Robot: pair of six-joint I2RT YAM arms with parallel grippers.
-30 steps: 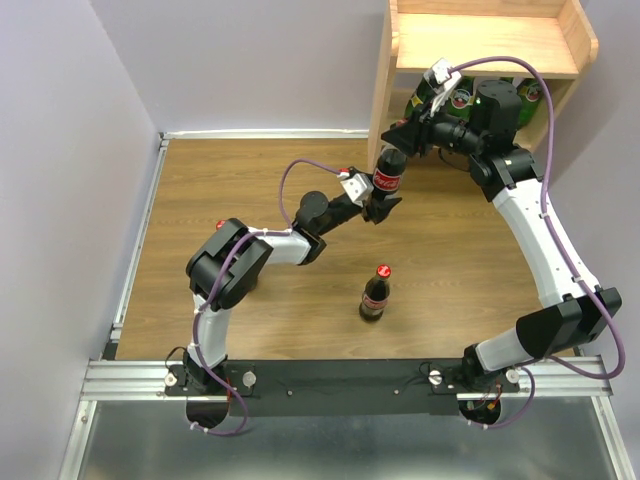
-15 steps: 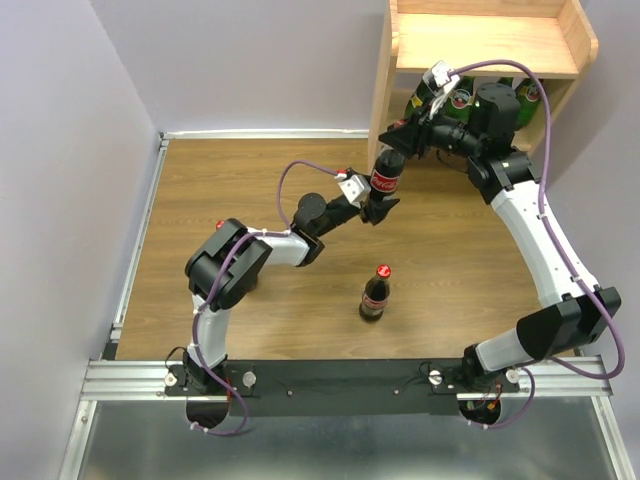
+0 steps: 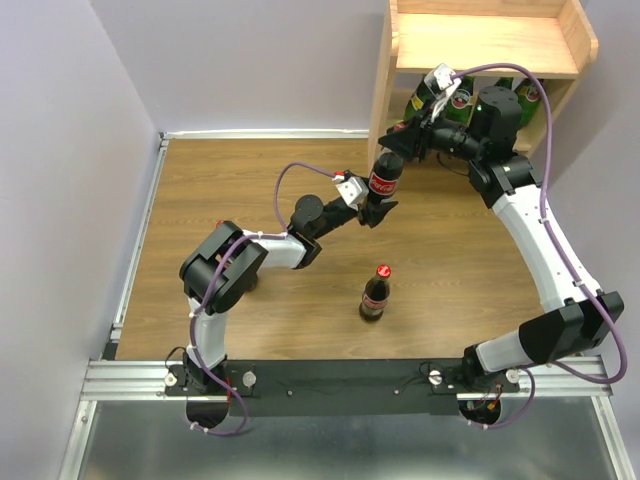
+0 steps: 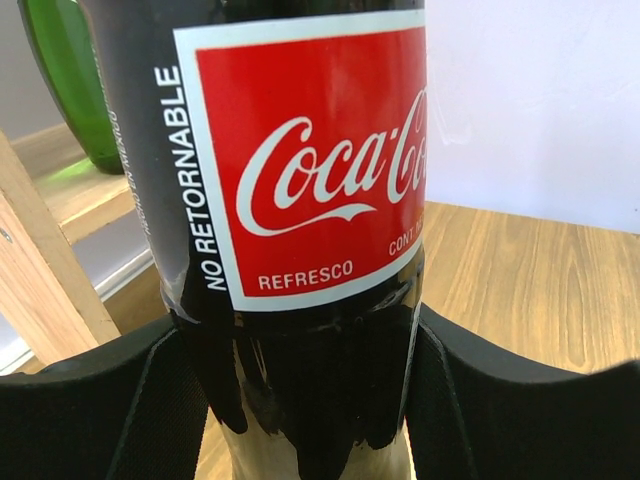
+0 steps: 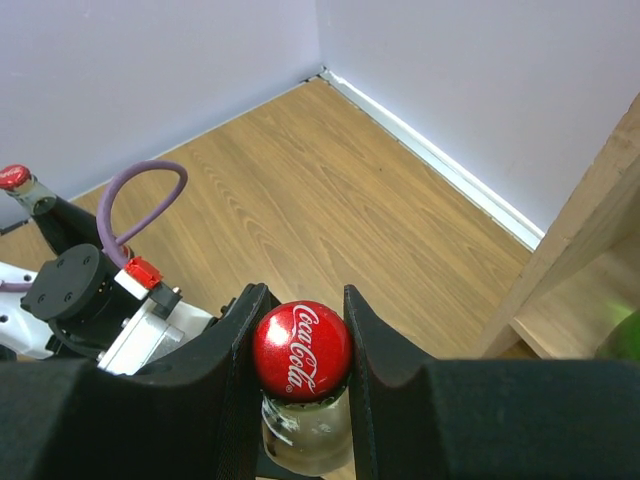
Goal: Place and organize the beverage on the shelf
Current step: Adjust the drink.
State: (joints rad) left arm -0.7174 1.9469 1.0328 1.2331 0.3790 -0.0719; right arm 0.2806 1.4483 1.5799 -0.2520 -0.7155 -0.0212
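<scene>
A dark cola bottle (image 3: 384,182) with a red label is held upright above the floor, just left of the wooden shelf (image 3: 486,44). My left gripper (image 3: 374,207) is shut on its lower body (image 4: 300,200), below the label. My right gripper (image 5: 300,350) is shut on the same bottle's red cap (image 5: 301,347), one finger on each side. A second cola bottle (image 3: 375,294) stands on the floor between the arms. Another red cap (image 3: 220,224) shows behind the left arm's elbow. Green bottles (image 3: 421,100) stand on the shelf's lower tier.
The shelf's side panel (image 4: 40,270) stands close behind the held bottle, with a green bottle (image 4: 65,90) behind it. Purple walls close in the wooden floor (image 3: 250,190) at the back and left. The right arm (image 3: 540,230) arches along the right side.
The held bottle and both grippers have drifted slightly left, and the left arm's elbow has shifted left. Both grips are unchanged.
</scene>
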